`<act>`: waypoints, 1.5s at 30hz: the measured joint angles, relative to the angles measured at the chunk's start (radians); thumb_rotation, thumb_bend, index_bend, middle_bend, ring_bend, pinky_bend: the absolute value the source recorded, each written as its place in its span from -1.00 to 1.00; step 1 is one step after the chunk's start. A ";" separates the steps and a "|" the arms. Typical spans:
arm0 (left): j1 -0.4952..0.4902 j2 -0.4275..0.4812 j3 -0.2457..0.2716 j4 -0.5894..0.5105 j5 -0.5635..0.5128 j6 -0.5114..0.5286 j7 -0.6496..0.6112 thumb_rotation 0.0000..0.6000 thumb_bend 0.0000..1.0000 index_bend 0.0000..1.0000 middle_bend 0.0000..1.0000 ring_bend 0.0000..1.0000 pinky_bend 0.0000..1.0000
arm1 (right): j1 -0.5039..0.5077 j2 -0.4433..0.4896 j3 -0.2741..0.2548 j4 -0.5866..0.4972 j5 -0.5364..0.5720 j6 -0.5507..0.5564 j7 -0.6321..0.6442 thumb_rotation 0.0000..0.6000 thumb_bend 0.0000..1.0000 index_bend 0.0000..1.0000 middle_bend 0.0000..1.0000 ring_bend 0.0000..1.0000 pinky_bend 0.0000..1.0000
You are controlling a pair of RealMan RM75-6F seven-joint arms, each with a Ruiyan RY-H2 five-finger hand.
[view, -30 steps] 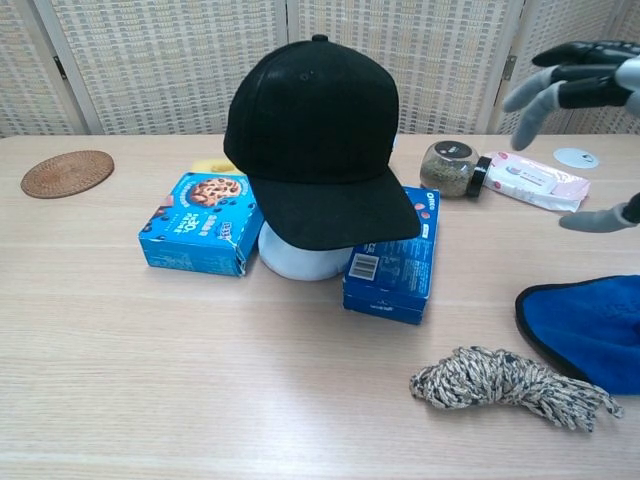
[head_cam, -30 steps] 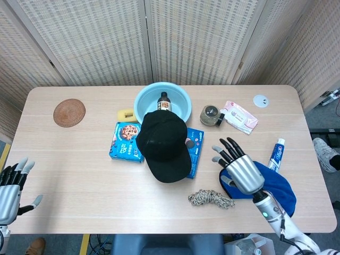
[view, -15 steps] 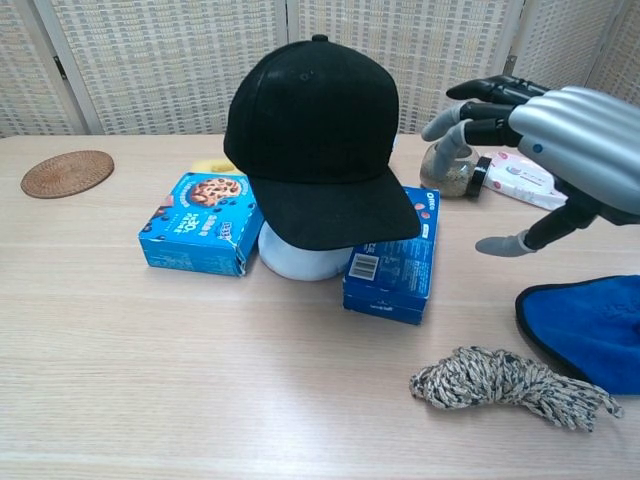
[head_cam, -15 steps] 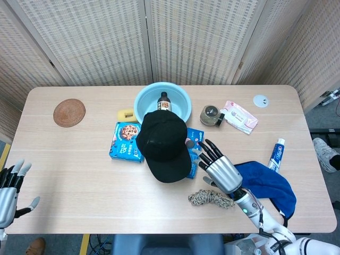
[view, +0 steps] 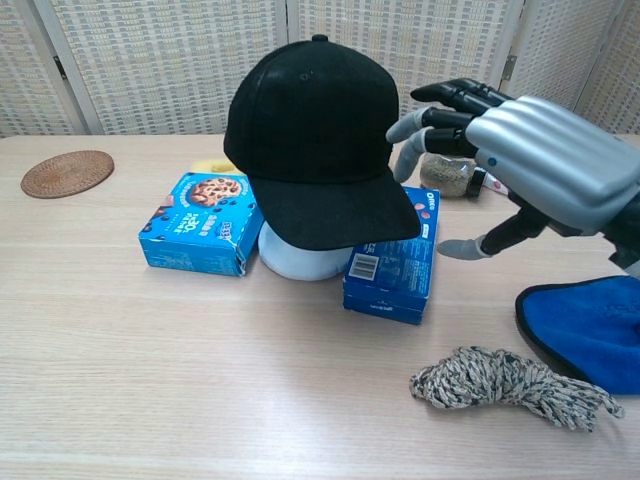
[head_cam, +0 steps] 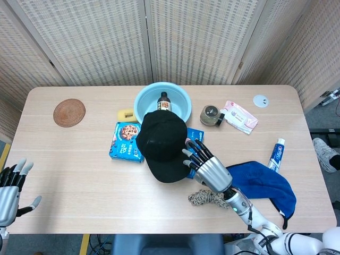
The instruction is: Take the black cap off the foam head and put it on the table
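The cap (view: 315, 130) is seated brim-forward, the foam head (view: 300, 262) mostly hidden, the right hand (view: 530, 160) spread empty beside it.

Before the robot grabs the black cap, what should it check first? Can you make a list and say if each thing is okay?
1. Black cap sits on the foam head: ok.
2. Right hand holds nothing, fingers spread: ok.
3. Right hand is close beside the cap's side: ok, though touching or not, cannot tell.
4. Left hand is out of the way, at the table's near left edge: ok.
5. Bare table in front of the foam head for putting the cap down: ok.
6. Blue boxes crowd the head's base and the brim overhangs one, so they might get bumped: not ok.
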 measured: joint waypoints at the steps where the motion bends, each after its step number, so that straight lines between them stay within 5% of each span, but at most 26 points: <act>1: 0.000 0.000 0.000 0.000 -0.001 -0.003 0.000 1.00 -0.59 -0.97 -1.00 -1.00 -1.00 | 0.005 -0.013 0.000 0.013 -0.001 0.004 0.003 1.00 -1.00 -0.34 -0.62 -1.00 -1.00; 8: -0.002 0.003 -0.003 -0.001 -0.007 -0.007 0.001 1.00 -0.60 -0.97 -1.00 -1.00 -1.00 | 0.026 -0.071 -0.001 0.083 -0.014 0.044 0.018 1.00 -1.00 -0.46 -0.66 -1.00 -1.00; 30: -0.006 -0.005 -0.007 0.018 -0.017 -0.020 -0.013 1.00 -0.59 -0.97 -1.00 -1.00 -1.00 | 0.106 -0.189 -0.019 0.308 -0.068 0.159 0.077 1.00 -0.98 -0.37 -0.64 -1.00 -1.00; 45: -0.004 -0.006 -0.007 0.026 -0.007 -0.014 -0.026 1.00 -0.59 -0.97 -1.00 -1.00 -1.00 | 0.136 -0.196 -0.032 0.372 -0.069 0.209 0.107 1.00 -0.15 0.23 -0.44 -1.00 -1.00</act>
